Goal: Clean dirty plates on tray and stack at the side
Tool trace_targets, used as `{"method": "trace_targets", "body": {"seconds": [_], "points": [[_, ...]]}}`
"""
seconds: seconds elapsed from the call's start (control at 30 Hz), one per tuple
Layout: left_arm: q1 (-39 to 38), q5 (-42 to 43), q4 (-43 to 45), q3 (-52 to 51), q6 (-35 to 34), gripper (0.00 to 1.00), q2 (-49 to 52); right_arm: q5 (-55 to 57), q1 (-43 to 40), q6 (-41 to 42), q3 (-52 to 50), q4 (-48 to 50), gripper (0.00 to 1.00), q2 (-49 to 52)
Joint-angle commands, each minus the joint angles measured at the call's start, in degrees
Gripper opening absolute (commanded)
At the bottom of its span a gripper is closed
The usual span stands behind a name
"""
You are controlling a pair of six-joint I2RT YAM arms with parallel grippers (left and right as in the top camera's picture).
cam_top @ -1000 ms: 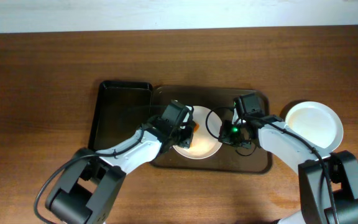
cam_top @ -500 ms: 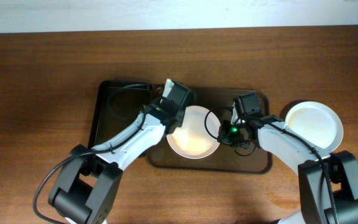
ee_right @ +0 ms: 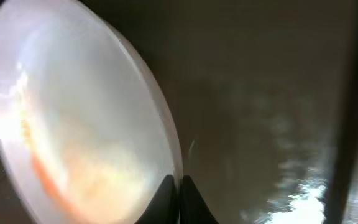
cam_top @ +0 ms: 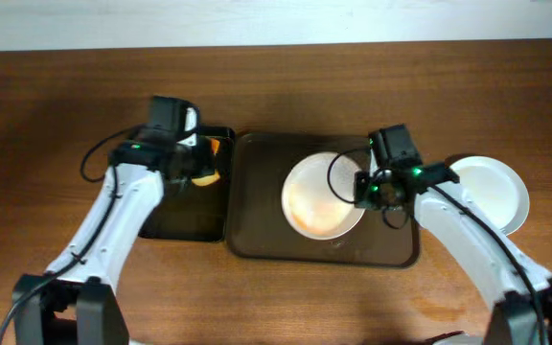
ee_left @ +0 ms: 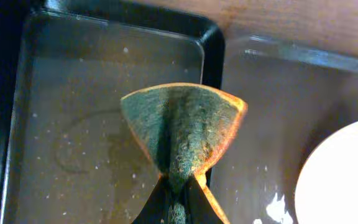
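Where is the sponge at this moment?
In the overhead view the sponge is left of centre, pinched in the left gripper above the right side of the black tray, beside the brown tray.

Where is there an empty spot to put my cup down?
The table left of the black tray is bare wood, and so is the strip along the top. The brown tray has a bare patch left of the plate. Crowded: the sponge over the black tray, and the right gripper on the plate's rim near the side plate.
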Motion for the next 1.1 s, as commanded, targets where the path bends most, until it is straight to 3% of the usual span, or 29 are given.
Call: {"method": "trace_targets", "body": {"seconds": [0.0, 0.1, 0.23, 0.37, 0.5, 0.53, 0.6, 0.63, 0.7, 0.77, 0.8, 0.83, 0.87, 0.93, 0.97, 1.03, 1.07], "points": [[6.1, 14.4, 3.0, -4.6, 7.4, 0.00, 0.3, 8.3, -0.1, -3.8, 3.4, -3.1, 0.04, -4.6], [11.8, 26.2, 6.9, -7.9, 12.8, 0.00, 4.0, 22.8, 0.7, -6.6, 3.7, -4.1, 0.04, -8.1], [14.6, 31.5, 9.0, -7.9, 16.1, 0.00, 10.7, 41.0, 7.1, -6.7, 4.0, -3.3, 0.04, -8.5], [17.0, 30.0, 10.7, -7.9, 16.1, 0.00, 16.1, 64.0, 16.6, -6.8, 4.0, -1.1, 0.04, -8.5], [17.1, 16.5, 10.4, -7.9, 13.9, 0.00, 17.6, 65.4, 20.7, -7.1, 4.0, -0.4, 0.04, -8.5], [17.1, 21.7, 10.4, -7.9, 14.0, 0.00, 17.6, 65.4, 21.0, -7.2, 4.0, -0.5, 0.04, -8.5], [17.1, 44.3, 10.5, -7.9, 24.5, 0.00, 17.6, 65.2, 20.9, -7.2, 4.0, -0.5, 0.04, -8.5], [17.1, 45.1, 10.8, -7.9, 24.7, 0.00, 17.6, 65.2, 20.9, -7.1, 4.0, -0.5, 0.04, -8.5], [17.1, 30.9, 10.6, -7.9, 19.5, 0.00, 17.6, 63.9, 20.9, -7.2, 4.0, -0.5, 0.04, -8.5], [17.1, 8.5, 8.2, -7.9, 5.3, 0.00, 17.6, 62.7, 20.9, -7.1, 4.0, -0.5, 0.04, -8.5], [17.1, 2.7, 6.2, -7.9, -0.8, 0.00, 17.6, 61.9, 20.9, -7.1, 4.0, -0.5, 0.04, -8.5], [17.1, 1.9, 5.2, -7.9, -3.3, 0.00, 17.6, 61.5, 20.9, -6.9, 4.0, -0.5, 0.04, -8.5], [17.1, 6.5, 5.3, -7.9, -2.1, 0.00, 17.6, 61.1, 20.9, -6.9, 4.0, -0.5, 0.04, -8.5], [17.0, 31.1, 7.9, -7.8, 18.0, 0.00, 17.6, 61.1, 20.9, -6.5, 4.0, -0.5, 0.04, -8.5], [17.1, 35.8, 8.2, -7.8, 20.4, 0.00, 17.3, 61.1, 20.9, -6.0, 4.0, -0.5, 0.04, -8.5], [17.1, 34.6, 9.6, -7.8, 20.1, 0.00, 16.5, 60.8, 20.9, -4.7, 4.0, -0.5, 0.04, -8.5], [17.0, 12.7, 8.4, -7.7, 4.5, 0.00, 15.9, 60.8, 20.9, -4.7, 4.0, -0.5, 0.04, -8.5]]}}
